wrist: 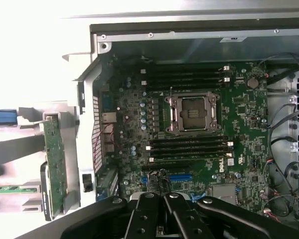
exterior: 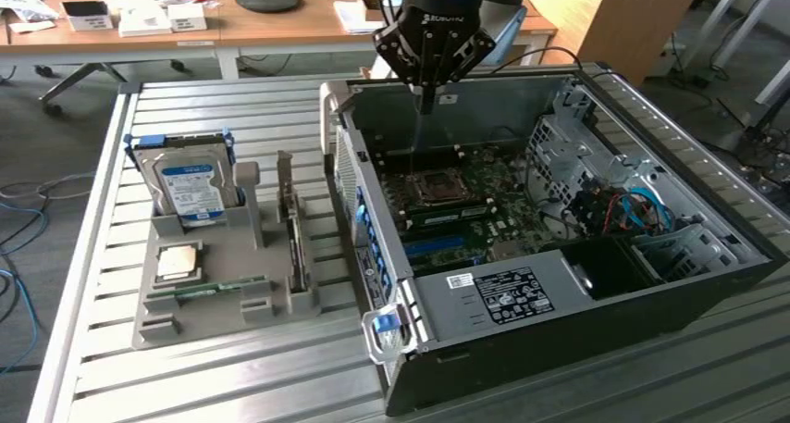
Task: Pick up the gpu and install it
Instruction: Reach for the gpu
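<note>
Fig.: gripper (exterior: 426, 101), fingers together and empty, hangs over open PC case (exterior: 617, 340). The gpu (exterior: 294, 233) stands upright at the holder tray's (exterior: 235, 266) case-side edge. Pick-up and install both not yet done.

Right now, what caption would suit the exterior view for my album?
Shut end effector poised over the open computer case; the gpu stands upright in the gray holder beside it.

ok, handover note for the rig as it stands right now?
Gripper: shut, holding nothing, above the open PC case, over the motherboard.
gpu: standing on edge in the grey parts holder, at the exterior view's left of the case, near the hard drive.
Done: nothing yet; gpu not picked up.
Left: pick-up and install.
</note>
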You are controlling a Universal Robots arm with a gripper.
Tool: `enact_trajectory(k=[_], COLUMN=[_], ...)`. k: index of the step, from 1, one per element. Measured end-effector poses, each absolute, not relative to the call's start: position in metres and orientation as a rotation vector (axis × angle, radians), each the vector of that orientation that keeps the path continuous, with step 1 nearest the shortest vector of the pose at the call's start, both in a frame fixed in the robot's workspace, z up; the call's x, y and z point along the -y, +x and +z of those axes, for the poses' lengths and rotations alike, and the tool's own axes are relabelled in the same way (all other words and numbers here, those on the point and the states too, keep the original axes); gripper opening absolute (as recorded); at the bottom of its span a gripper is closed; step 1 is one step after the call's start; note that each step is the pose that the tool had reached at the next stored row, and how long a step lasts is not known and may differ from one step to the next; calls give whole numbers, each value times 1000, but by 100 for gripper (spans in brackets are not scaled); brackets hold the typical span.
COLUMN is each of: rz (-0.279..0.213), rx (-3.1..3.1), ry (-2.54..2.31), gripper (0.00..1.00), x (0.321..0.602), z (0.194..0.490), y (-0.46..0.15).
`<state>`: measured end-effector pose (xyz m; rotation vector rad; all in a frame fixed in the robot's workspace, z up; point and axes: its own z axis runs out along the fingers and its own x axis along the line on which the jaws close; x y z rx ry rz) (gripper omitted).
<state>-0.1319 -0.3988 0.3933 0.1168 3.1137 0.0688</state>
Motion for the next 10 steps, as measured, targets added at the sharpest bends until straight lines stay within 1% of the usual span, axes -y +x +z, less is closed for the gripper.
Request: enact_trajectory(k=[10], rz=[69], rx=[-3114], ry=[117], gripper=[11], x=[399], z=[393], y=[-142])
